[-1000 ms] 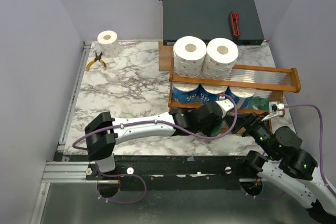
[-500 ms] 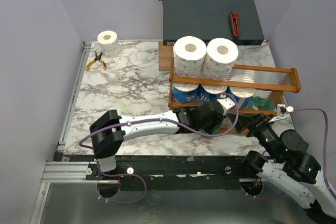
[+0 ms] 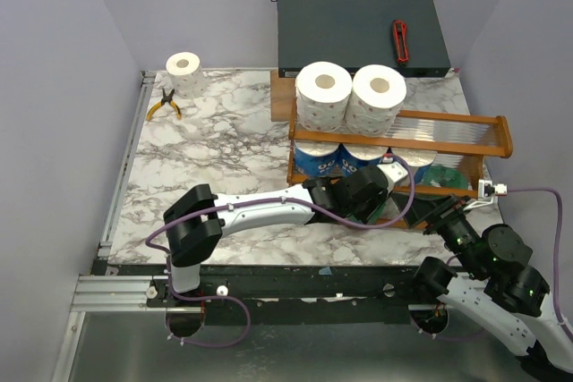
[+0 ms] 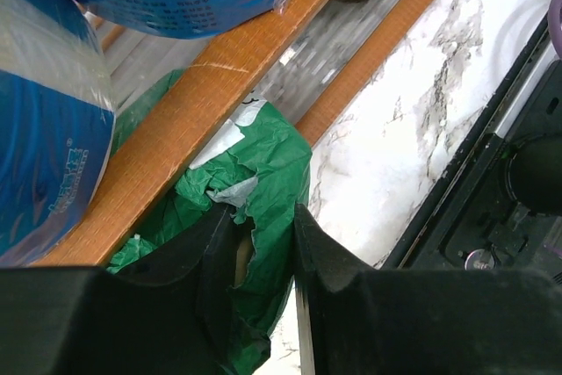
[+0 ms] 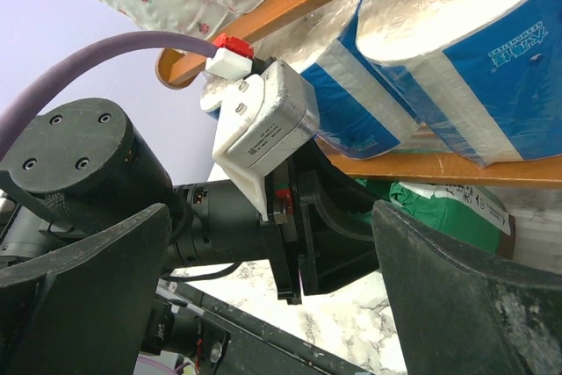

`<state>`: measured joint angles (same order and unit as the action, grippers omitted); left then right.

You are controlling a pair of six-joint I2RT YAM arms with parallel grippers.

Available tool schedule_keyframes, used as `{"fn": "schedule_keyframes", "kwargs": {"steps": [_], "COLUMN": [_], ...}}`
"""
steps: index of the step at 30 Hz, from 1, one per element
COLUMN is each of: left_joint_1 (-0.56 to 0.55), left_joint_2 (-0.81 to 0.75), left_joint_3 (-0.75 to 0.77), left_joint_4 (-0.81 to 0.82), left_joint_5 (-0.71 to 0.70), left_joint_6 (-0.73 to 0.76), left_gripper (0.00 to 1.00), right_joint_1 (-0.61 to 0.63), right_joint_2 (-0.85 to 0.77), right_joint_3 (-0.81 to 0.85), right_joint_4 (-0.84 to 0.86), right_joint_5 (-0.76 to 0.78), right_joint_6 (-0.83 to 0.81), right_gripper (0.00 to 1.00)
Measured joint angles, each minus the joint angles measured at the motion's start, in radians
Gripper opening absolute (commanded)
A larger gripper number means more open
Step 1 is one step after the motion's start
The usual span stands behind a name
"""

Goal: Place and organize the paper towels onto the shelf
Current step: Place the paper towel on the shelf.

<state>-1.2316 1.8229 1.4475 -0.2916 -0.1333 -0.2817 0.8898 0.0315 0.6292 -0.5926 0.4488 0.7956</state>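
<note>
A green-wrapped roll (image 4: 263, 155) is pinched by its wrapper in the closed left gripper (image 4: 257, 243), seemingly to be seated on the lowest tier of the shelf (image 4: 202, 85); the right gripper (image 5: 272, 305) is held wide open, empty.

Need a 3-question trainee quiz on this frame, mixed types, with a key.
1. True or false: the right pincer is open and holds nothing.
2. What is the left pincer closed on? A) green-wrapped paper towel roll B) blue-wrapped paper towel roll C) yellow-handled pliers
3. How many bare white paper towel rolls stand on the top tier of the orange-brown wooden shelf?
Key: 1 true; 2 A; 3 two.
</note>
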Motion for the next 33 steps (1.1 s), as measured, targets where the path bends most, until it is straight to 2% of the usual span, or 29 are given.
{"fn": "schedule_keyframes", "kwargs": {"steps": [4,10,22,28,33], "left_joint_1": [0.000,0.000,-0.008,-0.035,-0.056], "left_joint_2": [0.002,0.011,0.003,-0.110,-0.276], "left_joint_3": [0.000,0.002,0.003,-0.047,-0.164], "left_joint_4": [0.016,0.041,0.050,0.022,0.025], "left_joint_5": [0.000,0.003,0.003,-0.021,-0.063], "left_joint_6": [0.005,0.012,0.012,-0.001,-0.035], "left_gripper": [0.27,0.52,0.71,0.80,0.86], "right_joint_1": [0.000,0.000,0.000,0.000,0.000], "right_joint_2": [0.000,0.000,0.000,0.000,0.000], "right_joint_3": [0.000,0.000,0.000,0.000,0.000], "right_joint_4": [0.000,0.000,0.000,0.000,0.001], "right_joint_5": [0.000,0.000,0.000,0.000,0.000], "right_joint_6": [0.000,0.000,0.000,0.000,0.000], "right_gripper": [1.00,1.00,1.00,1.00,1.00]}}
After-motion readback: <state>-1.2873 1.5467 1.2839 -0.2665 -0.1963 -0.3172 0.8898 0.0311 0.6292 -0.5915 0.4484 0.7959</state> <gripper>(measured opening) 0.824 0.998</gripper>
